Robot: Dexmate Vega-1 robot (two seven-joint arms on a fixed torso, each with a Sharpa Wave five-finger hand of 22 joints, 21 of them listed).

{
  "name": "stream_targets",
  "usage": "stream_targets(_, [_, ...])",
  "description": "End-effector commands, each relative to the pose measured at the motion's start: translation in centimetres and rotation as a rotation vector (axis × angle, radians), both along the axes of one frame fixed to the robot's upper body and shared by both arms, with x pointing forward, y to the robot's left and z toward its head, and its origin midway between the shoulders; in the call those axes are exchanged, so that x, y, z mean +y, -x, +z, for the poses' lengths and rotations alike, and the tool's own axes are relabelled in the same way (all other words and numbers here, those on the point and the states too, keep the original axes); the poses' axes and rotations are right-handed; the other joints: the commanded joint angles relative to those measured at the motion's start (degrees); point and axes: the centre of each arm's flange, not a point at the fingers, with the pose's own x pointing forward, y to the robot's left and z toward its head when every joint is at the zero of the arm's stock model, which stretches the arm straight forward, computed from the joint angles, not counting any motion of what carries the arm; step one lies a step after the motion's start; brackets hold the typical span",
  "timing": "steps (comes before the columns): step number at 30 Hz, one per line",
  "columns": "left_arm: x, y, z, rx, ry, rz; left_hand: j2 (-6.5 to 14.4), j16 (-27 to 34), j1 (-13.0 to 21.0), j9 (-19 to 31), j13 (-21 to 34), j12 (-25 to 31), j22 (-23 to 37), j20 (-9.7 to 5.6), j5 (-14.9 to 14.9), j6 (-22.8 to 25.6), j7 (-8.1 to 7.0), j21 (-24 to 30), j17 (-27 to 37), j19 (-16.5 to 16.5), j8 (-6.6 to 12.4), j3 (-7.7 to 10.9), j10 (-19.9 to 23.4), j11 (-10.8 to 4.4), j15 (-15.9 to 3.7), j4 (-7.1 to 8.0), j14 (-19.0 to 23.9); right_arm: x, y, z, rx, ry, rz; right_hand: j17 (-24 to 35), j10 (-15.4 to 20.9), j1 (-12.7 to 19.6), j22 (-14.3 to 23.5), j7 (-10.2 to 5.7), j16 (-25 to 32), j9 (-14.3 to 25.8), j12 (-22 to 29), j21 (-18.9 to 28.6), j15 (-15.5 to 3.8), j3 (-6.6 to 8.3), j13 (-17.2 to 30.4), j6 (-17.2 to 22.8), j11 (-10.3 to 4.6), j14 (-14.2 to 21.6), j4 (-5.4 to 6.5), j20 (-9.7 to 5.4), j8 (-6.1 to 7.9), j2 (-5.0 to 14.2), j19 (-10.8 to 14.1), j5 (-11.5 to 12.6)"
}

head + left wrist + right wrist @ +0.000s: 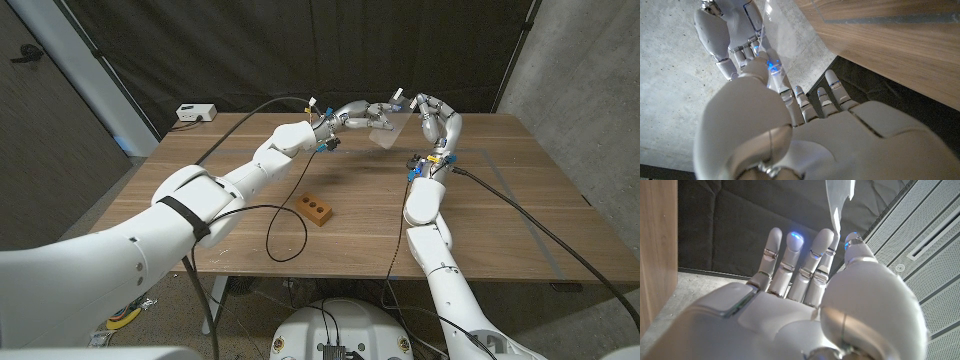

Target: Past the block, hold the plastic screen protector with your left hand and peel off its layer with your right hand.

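The clear screen protector point(388, 131) hangs in the air over the far middle of the table, beyond the brown block point(316, 208). My left hand point(362, 115) pinches its left edge; in the left wrist view the thumb point(760, 67) presses on the sheet point(782, 35). My right hand point(436, 122) is raised at the sheet's right upper corner. In the right wrist view a strip of clear film point(839, 195) runs down between that hand's thumb point(852, 242) and a fingertip point(824, 236). My right hand point(722, 35) faces the sheet from the right.
The wooden table point(520, 215) has a taped rectangle outline on its right half. A black cable point(285, 232) loops beside the block. A white box point(196, 112) sits off the far left corner. Dark curtains hang behind the table.
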Motion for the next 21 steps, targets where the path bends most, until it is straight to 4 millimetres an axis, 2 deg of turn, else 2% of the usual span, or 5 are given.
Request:
stream_targets(1, [-0.16, 0.26, 0.14, -0.017, -0.013, 0.005, 0.4, -0.2, 0.7, 0.3, 0.2, -0.1, 0.2, -0.34, 0.4, 0.2, 0.16, 0.3, 0.3, -0.2, -0.33, -0.26, -0.2, -0.14, -2.11, 0.09, -0.2, 0.18, -0.02, 0.07, 0.007, 0.016, 0.002, 0.6, 1.0, 0.7, 0.1, 0.07, 0.3, 0.3, 0.5, 0.2, -5.44, 0.12, 0.0, 1.3, 0.37, 0.5, 0.34, -2.79, 0.50, 0.01, 0.4, 0.4])
stream_targets(9, [-0.23, 0.10, 0.17, -0.008, -0.011, 0.005, 0.5, -0.1, 0.9, 0.3, 0.3, 0.0, 0.2, -0.41, 0.4, 0.4, 0.26, 0.3, 0.4, -0.2, -0.52, -0.44, -0.2, 0.00, -2.21, 0.07, -0.2, 0.22, 0.06, 0.03, -0.005, 0.003, -0.008, 1.1, 1.3, 0.7, 0.1, -0.15, 0.4, 0.4, 0.9, 0.2, -5.41, -0.07, 0.4, 2.4, 0.18, 0.7, 0.53, -2.79, 0.77, -0.13, 0.6, 0.4])
stream_targets(14, [-0.23, -0.03, 0.18, 0.001, -0.009, 0.002, 0.6, -0.1, 1.0, 0.5, 0.3, 0.0, 0.2, -0.42, 0.3, 0.1, 0.93, 0.4, 0.5, -0.2, -0.75, -0.57, -0.1, 0.04, -2.18, 0.07, -0.2, 0.29, 0.04, -0.08, -0.028, -0.016, -0.018, 1.6, 1.5, 5.3, 0.3, -0.43, 0.7, 0.8, 1.3, 0.5, -5.46, 1.53, 0.6, 3.9, -0.21, 1.7, -0.76, -3.32, 1.34, 1.36, 1.2, 1.0])
stream_targets(21, [-0.13, -0.24, 0.21, 0.018, -0.003, -0.002, 0.8, 0.0, 1.2, 1.0, 0.4, 0.1, 0.2, -0.71, 0.3, 0.1, 1.27, 0.5, 0.6, 0.0, -0.67, -0.68, -0.1, 0.32, -2.30, 0.03, -0.1, 0.43, -0.06, -0.12, -0.043, -0.035, -0.025, 2.2, 3.0, 7.8, 0.6, -0.12, 1.5, 0.5, 1.3, 0.7, -5.42, 2.14, -0.7, 6.4, 0.26, 2.8, -0.65, -4.43, 1.92, 2.08, 1.8, 1.3])
